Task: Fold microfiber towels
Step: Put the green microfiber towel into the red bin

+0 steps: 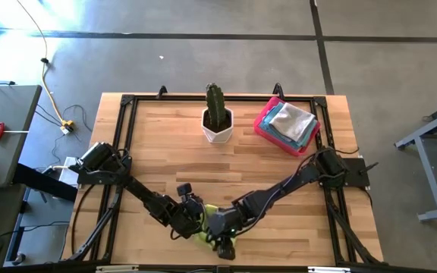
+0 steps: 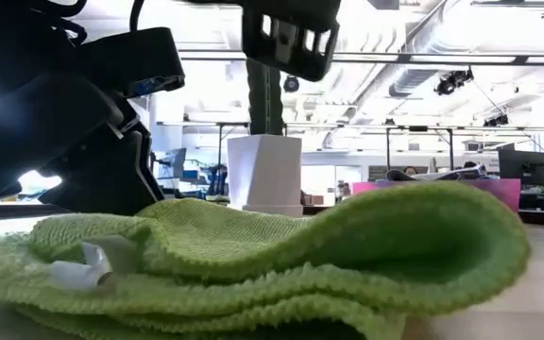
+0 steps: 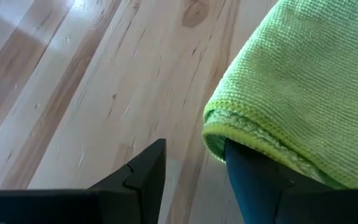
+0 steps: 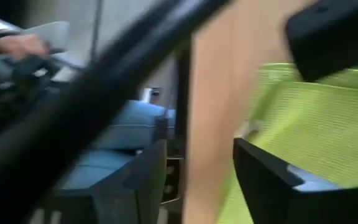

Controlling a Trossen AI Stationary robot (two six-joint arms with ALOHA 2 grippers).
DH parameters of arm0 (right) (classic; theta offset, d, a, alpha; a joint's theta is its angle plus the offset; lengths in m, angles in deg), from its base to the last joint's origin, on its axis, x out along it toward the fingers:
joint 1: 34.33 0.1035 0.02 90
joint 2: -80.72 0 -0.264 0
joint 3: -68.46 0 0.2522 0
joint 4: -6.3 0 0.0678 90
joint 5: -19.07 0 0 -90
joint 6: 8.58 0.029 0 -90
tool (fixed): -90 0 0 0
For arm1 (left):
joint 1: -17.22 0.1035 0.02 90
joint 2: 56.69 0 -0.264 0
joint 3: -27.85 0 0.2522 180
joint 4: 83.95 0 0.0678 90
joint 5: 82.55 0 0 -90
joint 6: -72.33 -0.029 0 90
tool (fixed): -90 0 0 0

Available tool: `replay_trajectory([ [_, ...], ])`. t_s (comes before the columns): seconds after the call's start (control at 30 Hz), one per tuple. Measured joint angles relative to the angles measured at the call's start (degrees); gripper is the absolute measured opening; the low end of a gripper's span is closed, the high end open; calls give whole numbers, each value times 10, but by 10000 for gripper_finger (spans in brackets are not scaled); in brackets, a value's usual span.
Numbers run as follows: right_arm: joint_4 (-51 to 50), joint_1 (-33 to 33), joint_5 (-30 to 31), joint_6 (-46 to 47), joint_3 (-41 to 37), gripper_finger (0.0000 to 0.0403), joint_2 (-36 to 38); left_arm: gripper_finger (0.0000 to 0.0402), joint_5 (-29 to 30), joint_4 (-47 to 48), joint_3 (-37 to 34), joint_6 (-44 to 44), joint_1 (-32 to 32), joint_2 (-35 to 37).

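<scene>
At the near edge of the wooden bench [image 1: 279, 220], your two dark arms meet over one lime green microfiber towel [image 1: 207, 231]. Starting from the left, your left gripper [image 1: 190, 218] sits at the towel's left side; in its wrist view the fingers [image 3: 263, 186] stand apart, one on bare wood and the other tucked under the towel's folded, stitched edge, so nothing is pinched between them. The towel lies in soft layers on the bench, and the low view shows its rounded fold bulging toward the right, with a small white tag [image 2: 88, 264] on its left part. Just right of that, your right gripper [image 1: 224, 244] hangs at the towel's near right corner; its fingers [image 4: 278, 180] show a clear gap, released, with green cloth beyond them. Farther back, near the middle of the bench, a green cactus in a white faceted pot [image 1: 218, 120] stands upright. At the far right corner, a flat rectangular pink tray [image 1: 266, 123] carries a stack of folded towels [image 1: 293, 123], grey and light blue, well apart from both grippers.
</scene>
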Motion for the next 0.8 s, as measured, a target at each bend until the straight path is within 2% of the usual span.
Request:
replay_trajectory([
  [0.17, -38, 5, -4, -22, 0, 188, 0, 156, -4, 13, -1, -16, -1, 9],
  [0.3, -177, 15, 72, -104, 0, 176, 0, 156, -18, 27, -3, -38, -4, 34],
  [0.37, -216, 26, 118, -150, 0, 169, 0, 156, -16, 31, -2, -46, -6, 58],
  [0.57, -220, 71, 148, -291, 0, 150, 0, 156, -15, 63, -2, -46, -7, 94],
  [0.7, -227, 97, 239, -337, 0, 147, 0, 156, -46, 49, -2, -18, -13, 105],
  [0.8, -224, 98, 302, -295, 0, 147, 0, 156, -83, 12, -2, 0, -24, 104],
])
